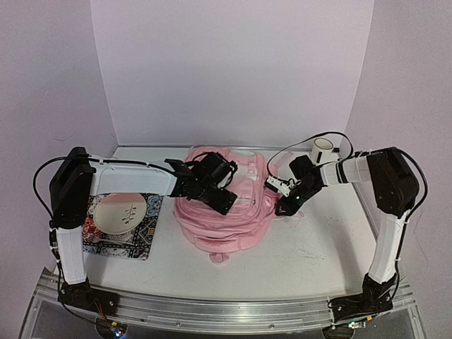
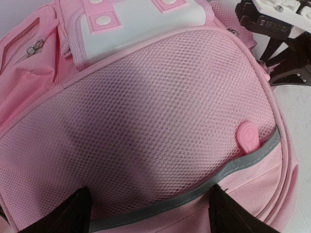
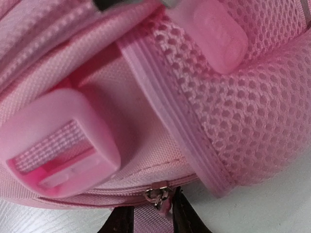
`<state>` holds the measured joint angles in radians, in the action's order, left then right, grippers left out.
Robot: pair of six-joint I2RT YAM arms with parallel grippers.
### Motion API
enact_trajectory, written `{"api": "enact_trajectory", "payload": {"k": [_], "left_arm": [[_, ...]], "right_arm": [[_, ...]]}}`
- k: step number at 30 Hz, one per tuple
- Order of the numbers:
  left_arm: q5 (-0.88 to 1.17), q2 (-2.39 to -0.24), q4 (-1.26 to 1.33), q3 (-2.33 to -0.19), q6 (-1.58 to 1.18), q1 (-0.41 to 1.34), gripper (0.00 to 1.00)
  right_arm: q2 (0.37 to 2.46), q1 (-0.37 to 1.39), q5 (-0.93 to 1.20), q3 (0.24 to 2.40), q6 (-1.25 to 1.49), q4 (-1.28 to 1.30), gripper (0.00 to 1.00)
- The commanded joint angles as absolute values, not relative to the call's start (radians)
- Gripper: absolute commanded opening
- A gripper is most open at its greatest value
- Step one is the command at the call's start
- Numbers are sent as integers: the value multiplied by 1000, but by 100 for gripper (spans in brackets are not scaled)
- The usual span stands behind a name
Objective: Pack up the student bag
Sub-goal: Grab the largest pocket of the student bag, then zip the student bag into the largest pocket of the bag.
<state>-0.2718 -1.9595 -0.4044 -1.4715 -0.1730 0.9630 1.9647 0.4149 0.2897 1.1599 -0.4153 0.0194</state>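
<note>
On the near left of the student bag (image 1: 222,219), a plate (image 1: 120,212) is seen on a patterned mat (image 1: 141,240). The bag itself is laid flat at the middle of the table (image 1: 304,254), pockets upward. Over its mesh pocket the left gripper (image 2: 149,194) is held wide open, with nothing between the fingers. At the bag's right edge, the right gripper (image 3: 154,213) is narrowed to a slit, with a metal zip pull (image 3: 156,195) at the gap; whether it is pinched cannot be told. Beyond the bag's right side a white cup (image 1: 323,150) is stood. If the pull were tugged with the bag unpinned, the soft fabric would likely be dragged or bunched rather than unzipped, and the small pull might be lost.
</note>
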Motion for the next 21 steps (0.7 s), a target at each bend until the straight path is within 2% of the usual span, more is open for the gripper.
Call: {"api": "enact_trajectory", "payload": {"k": [1, 5, 7, 10, 21], "left_arm": [[-280, -2008, -432, -1491, -167, 937, 84], [-275, -2029, -433, -1503, -174, 937, 83], [-276, -2040, -433, -1510, -182, 937, 83], [-285, -2059, -432, -1523, -200, 937, 83], [-305, -2107, -452, -1592, -339, 925, 72]], "right_arm": [[2004, 419, 289, 1188, -426, 81, 25], [1981, 419, 285, 1166, -399, 89, 17], [1947, 419, 296, 1144, -376, 94, 7], [1890, 427, 315, 1104, -331, 94, 0], [1747, 575, 269, 1006, -116, 149, 0]]}}
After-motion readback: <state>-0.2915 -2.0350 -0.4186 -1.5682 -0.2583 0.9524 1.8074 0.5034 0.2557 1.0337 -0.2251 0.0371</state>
